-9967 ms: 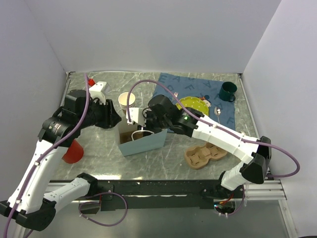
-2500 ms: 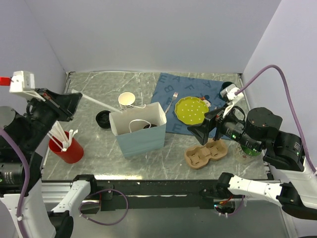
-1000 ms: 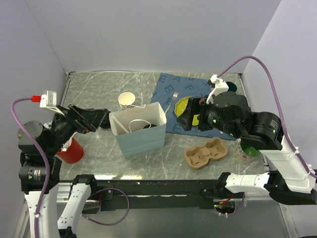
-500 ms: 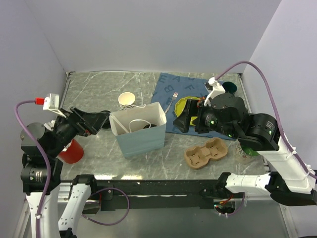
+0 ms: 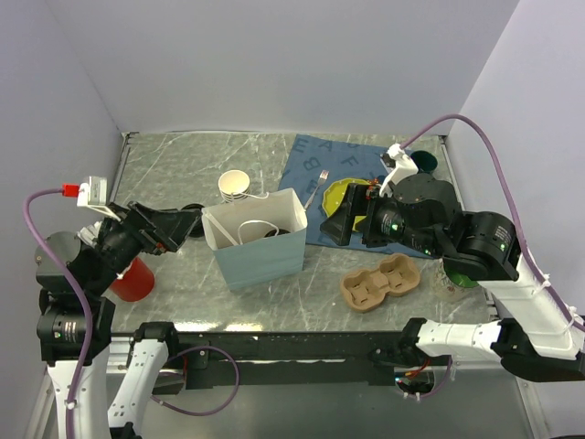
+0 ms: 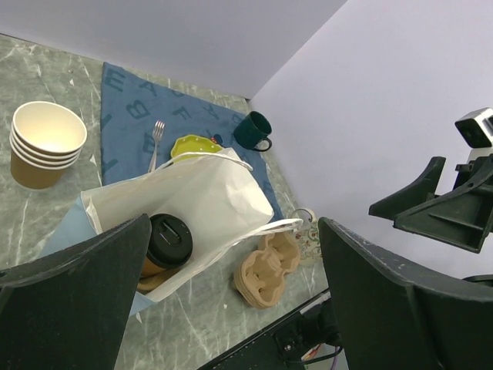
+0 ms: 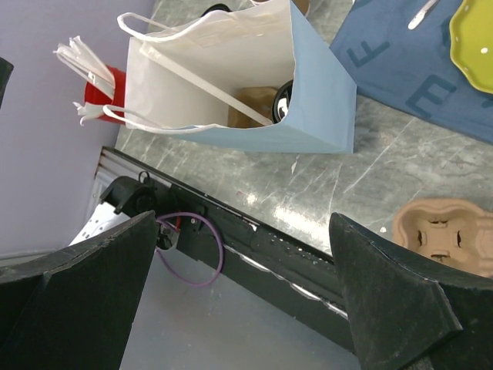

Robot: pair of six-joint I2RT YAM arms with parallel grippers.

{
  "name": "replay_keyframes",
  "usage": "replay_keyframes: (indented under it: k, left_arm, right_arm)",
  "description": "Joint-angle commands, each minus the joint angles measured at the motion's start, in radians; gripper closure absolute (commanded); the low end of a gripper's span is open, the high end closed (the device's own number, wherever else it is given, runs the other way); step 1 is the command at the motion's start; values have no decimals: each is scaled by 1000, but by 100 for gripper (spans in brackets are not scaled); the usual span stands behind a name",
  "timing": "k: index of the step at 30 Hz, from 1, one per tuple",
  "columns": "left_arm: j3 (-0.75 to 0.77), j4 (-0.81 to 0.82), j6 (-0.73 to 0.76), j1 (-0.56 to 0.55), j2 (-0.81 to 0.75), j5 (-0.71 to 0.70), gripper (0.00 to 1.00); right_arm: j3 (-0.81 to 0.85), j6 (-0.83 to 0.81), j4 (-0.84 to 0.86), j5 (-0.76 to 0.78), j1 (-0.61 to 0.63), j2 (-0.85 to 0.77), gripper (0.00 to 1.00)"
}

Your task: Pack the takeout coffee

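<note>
The takeout coffee (image 6: 168, 240), a brown paper cup with a black lid, stands inside the light blue paper bag (image 5: 267, 262) at the table's middle. In the right wrist view only an edge of its lid (image 7: 283, 99) shows inside the bag (image 7: 312, 108). My left gripper (image 5: 178, 224) hangs open in the air to the left of the bag, holding nothing. My right gripper (image 5: 342, 216) hangs open above the mat to the right of the bag, also holding nothing. In the wrist views the left gripper (image 6: 235, 223) and the right gripper (image 7: 243, 218) each have their fingers wide apart.
A stack of cream paper cups (image 5: 234, 187) stands behind the bag. A red cup of straws (image 5: 132, 280) is at the left. On the blue mat (image 5: 366, 165) lie a fork (image 5: 317, 183), a yellow-green plate (image 6: 192, 145) and a green mug (image 5: 425, 161). A cardboard cup carrier (image 5: 379, 283) sits front right.
Ten seconds ago both grippers were at the bag's mouth; now both hang away from it. Over the last second the arms have only drifted slightly.
</note>
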Motion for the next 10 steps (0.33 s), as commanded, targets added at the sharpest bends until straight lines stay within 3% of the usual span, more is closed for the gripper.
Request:
replay_keyframes:
  k: [1, 10]
  left_arm:
    - [32, 14, -21, 4, -8, 6, 3]
    - [44, 16, -34, 4, -10, -9, 3]
  right_arm:
    - [17, -7, 38, 19, -4, -16, 0]
    - [20, -33, 43, 22, -6, -30, 0]
